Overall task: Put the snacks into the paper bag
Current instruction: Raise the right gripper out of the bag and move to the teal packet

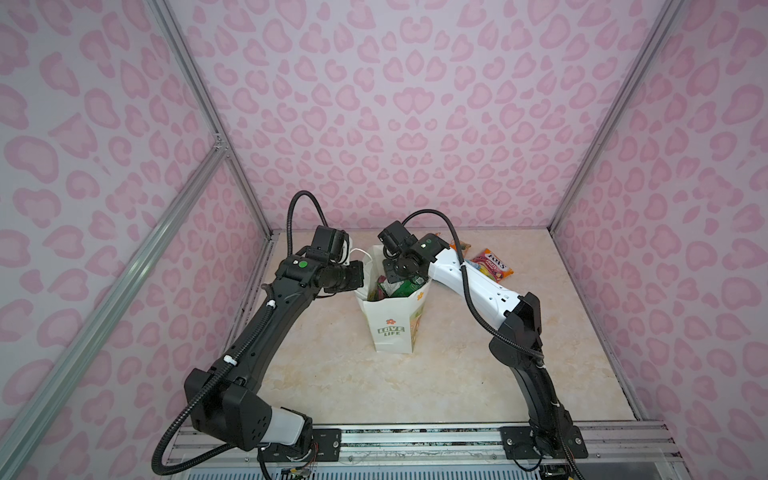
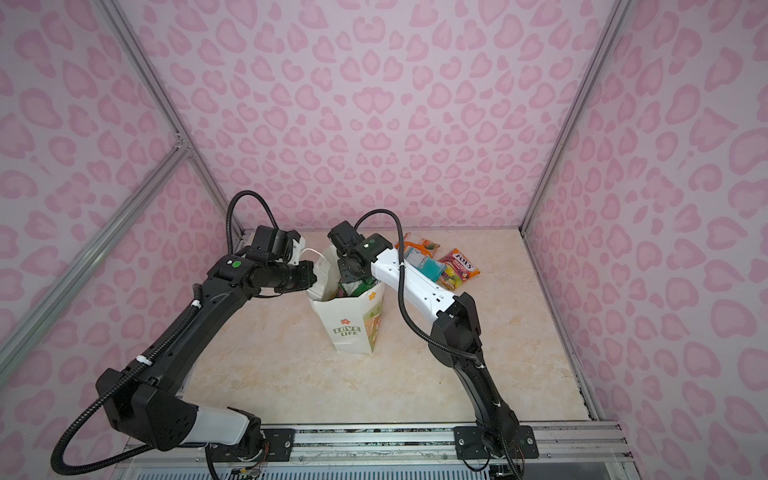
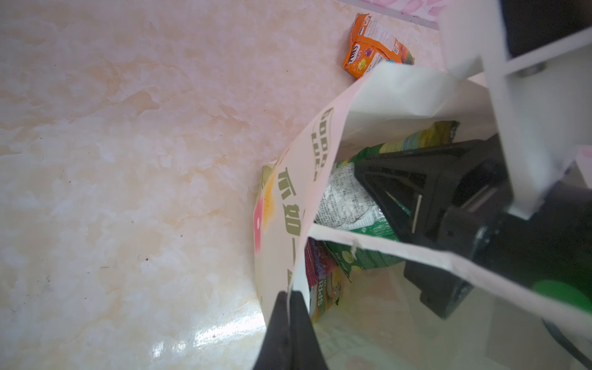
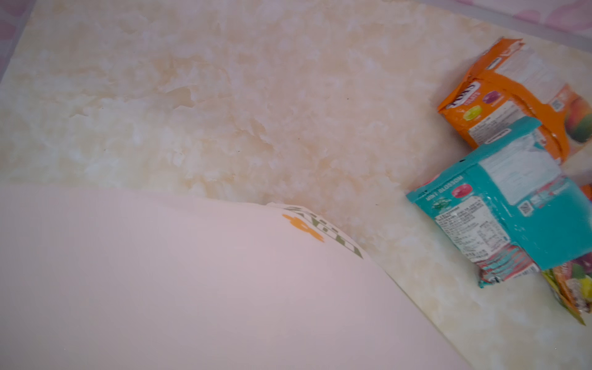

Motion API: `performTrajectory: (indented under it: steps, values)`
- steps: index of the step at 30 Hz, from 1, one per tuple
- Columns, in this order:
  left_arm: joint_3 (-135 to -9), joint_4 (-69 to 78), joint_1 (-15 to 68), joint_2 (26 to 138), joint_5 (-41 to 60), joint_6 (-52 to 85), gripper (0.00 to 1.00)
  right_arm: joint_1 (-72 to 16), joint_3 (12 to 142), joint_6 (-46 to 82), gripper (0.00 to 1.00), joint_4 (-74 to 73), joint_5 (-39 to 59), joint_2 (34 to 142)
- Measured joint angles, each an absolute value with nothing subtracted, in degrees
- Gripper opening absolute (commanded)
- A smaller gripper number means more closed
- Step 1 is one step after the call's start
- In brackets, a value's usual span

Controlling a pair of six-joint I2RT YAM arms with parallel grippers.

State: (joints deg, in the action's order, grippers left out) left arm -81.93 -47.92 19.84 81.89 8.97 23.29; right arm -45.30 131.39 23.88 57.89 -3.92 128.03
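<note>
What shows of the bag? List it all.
The bag is white paper with green LOVE LIFE lettering, an orange flower, an illustrated side panel and a white cord handle. It stands upright on the table, mouth open, with green packets inside. The left tool pinches its rim; the right tool reaches into its mouth.

On the cream marbled tabletop (image 1: 457, 374) stands the white paper bag (image 1: 392, 328), with an overlapping orange packet (image 4: 499, 96), teal packet (image 4: 519, 205) and pink-red FOX'S packet (image 1: 492, 264) farther back.
</note>
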Motion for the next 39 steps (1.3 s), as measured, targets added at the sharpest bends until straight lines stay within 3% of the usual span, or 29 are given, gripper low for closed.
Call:
performTrajectory:
  steps: [3, 9, 14, 19, 26, 39]
  values:
    - [-81.93, -47.92, 19.77, 81.91, 8.97, 23.29, 0.04, -45.36, 132.84, 24.80, 0.35, 57.14, -1.80, 127.28]
    - [-81.93, -47.92, 19.77, 81.93, 8.97, 23.29, 0.04, -45.91, 132.44, 22.70, 0.71, 53.41, 0.64, 117.99]
    - [-81.93, -47.92, 19.77, 81.93, 8.97, 23.29, 0.04, -46.02, 121.67, 19.14, 0.97, 46.15, 1.17, 103.68]
    - [-81.93, -47.92, 19.77, 81.93, 9.04, 23.29, 0.04, -39.92, 103.20, 17.85, 0.97, 37.26, -0.45, 88.18]
    - [-81.52, -46.87, 19.73, 81.71, 12.19, 23.29, 0.04, -23.86, 81.49, 23.68, 0.98, 28.88, 4.75, 78.59]
    - [-79.75, -44.60, 19.75, 79.59, 17.52, 23.31, 0.04, -10.07, 61.06, 29.47, 0.98, 15.40, 14.85, 86.72]
